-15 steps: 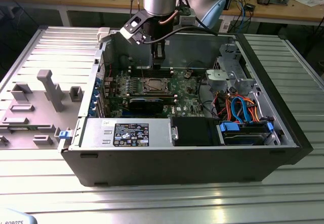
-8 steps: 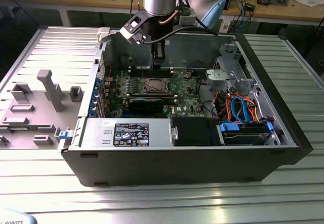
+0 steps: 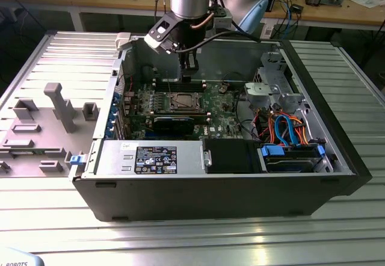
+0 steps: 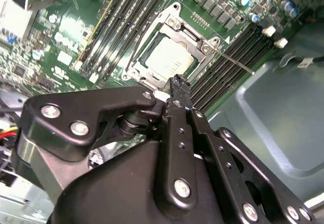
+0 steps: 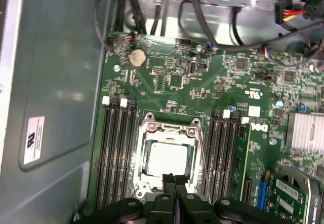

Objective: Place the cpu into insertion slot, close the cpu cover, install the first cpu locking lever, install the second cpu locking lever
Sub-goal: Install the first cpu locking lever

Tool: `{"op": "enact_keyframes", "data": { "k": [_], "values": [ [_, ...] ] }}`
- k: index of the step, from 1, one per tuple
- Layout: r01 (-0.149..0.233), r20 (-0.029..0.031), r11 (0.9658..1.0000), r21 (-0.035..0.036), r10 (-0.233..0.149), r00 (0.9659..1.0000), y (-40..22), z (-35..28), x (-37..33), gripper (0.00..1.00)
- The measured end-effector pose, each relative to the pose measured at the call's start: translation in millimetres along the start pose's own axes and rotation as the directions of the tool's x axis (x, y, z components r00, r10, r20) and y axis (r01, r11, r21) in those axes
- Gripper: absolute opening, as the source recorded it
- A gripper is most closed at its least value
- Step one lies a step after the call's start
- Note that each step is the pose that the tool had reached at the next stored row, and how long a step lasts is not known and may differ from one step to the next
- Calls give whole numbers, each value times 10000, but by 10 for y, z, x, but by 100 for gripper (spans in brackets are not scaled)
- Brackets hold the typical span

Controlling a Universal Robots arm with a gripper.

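Locking step; cpu cover seemingly down.
My gripper, closed and empty, hangs at the insertion slot's twelve o'clock in the exterior view; lever needs hooking.

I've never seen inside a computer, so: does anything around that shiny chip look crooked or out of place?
One thing: a thin metal lever juts from a corner of the cpu cover, slanting across the memory slots rather than lying along the frame. The cpu itself sits flat and square.
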State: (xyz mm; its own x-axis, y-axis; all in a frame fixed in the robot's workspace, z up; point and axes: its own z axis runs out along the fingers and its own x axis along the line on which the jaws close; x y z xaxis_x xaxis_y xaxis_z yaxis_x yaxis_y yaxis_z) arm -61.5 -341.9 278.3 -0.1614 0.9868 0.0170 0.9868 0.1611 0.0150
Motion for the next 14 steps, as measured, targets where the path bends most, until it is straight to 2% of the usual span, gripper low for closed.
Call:
{"op": "enact_keyframes", "data": {
  "k": [2,5,8,10,11,14],
  "values": [
    [529,-8,9986,9,-529,9986,0,0,0,11],
    [1141,-18,9935,19,-1141,9935,0,0,0,11],
    [1708,-27,9853,27,-1708,9853,0,0,0,11],
    [2097,-35,9778,33,-2097,9778,0,0,0,11],
    [2382,-40,9712,37,-2382,9712,0,0,0,11],
    [3310,-59,9436,49,-3310,9436,0,0,0,11]
  ]
}}
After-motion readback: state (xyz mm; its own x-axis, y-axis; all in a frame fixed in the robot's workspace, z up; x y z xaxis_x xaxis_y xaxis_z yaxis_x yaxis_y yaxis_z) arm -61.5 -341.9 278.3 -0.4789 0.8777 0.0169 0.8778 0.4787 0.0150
